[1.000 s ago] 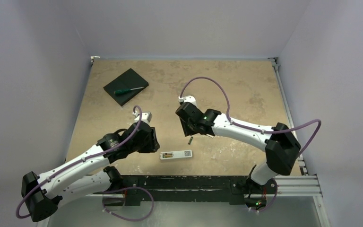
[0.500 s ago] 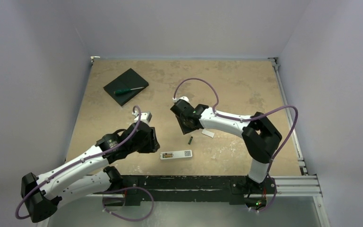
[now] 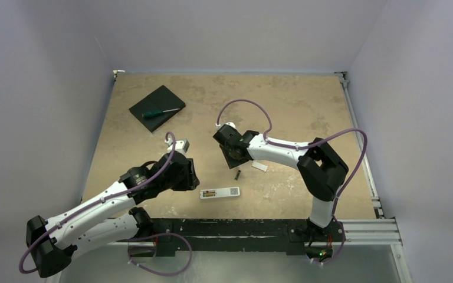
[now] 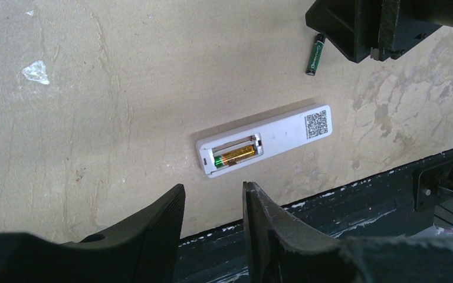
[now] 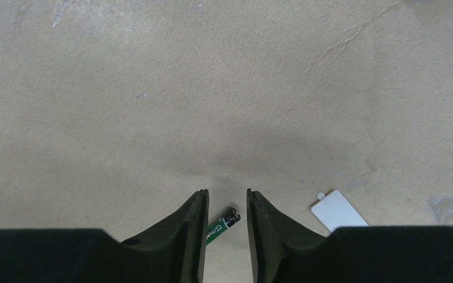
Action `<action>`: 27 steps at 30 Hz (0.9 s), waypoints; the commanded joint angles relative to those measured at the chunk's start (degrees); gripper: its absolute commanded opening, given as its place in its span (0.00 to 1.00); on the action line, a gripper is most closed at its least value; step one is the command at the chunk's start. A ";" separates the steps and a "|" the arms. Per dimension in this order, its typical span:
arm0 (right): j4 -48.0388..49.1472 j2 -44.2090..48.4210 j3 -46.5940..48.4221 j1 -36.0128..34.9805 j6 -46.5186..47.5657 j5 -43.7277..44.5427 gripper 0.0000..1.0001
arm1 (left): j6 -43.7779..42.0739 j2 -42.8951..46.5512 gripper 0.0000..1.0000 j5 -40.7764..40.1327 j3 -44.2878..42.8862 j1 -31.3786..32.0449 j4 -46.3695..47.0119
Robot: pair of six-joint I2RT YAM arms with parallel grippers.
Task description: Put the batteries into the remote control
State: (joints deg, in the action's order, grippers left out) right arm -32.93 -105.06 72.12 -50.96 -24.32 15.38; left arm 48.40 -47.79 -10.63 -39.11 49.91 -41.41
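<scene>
One battery remains loose: your right fingers [image 5: 196,231] stand a narrow gap apart with nothing in them, hanging over the surface [image 5: 153,88]. In the right wrist view the loose battery [image 5: 224,226] lies on that surface and shows in the gap between them, not yet touched. Its long axis runs on a slant to the fingers, one end slipping out of sight behind the finger on the view's left. You would likely need a small wrist turn before descending, so as to close across its body rather than along it. Near it lies the white battery cover [image 5: 337,210]. Your left fingers [image 4: 159,230], likewise parted and empty, hover by the remote control [image 4: 286,131]. It rests back-up near the surface's front edge, its compartment open, with a seated battery [image 4: 236,155] in one slot and the slot beside it bare. From the top view the loose battery lies between the right fingers and the remote control, and the right arm is plainly the nearer.
</scene>
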 commanded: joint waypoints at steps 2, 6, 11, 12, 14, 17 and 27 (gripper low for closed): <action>1.15 0.73 -1.43 0.33 0.94 -0.52 0.37 | -0.62 0.07 0.40 0.10 -1.23 0.06 0.25; 1.20 0.64 -2.18 0.41 1.02 -0.81 0.37 | -0.67 -0.10 0.40 0.17 -1.27 0.01 0.20; 0.40 0.99 -3.67 0.43 1.11 -1.15 0.36 | -0.76 -0.02 0.41 0.22 -1.36 0.01 0.12; 0.41 1.07 -3.99 0.42 1.07 -1.23 0.36 | -0.74 -0.10 0.41 0.18 -1.38 0.01 0.17; 0.56 1.23 -4.86 0.42 1.04 -1.23 0.36 | -0.70 -0.26 0.41 0.17 -1.32 0.08 0.20; 0.97 1.96 -6.21 0.42 0.74 -1.33 0.36 | -0.80 -0.62 0.41 0.22 -1.44 0.01 0.16; 1.61 5.25 -10.79 0.42 -2.56 -2.40 0.35 | -0.90 -0.55 0.41 0.35 -1.33 0.01 0.34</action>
State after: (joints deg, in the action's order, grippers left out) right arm -30.04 -102.08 63.57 -50.61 -24.86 13.98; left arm 48.40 -48.53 -10.63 -39.11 49.91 -41.43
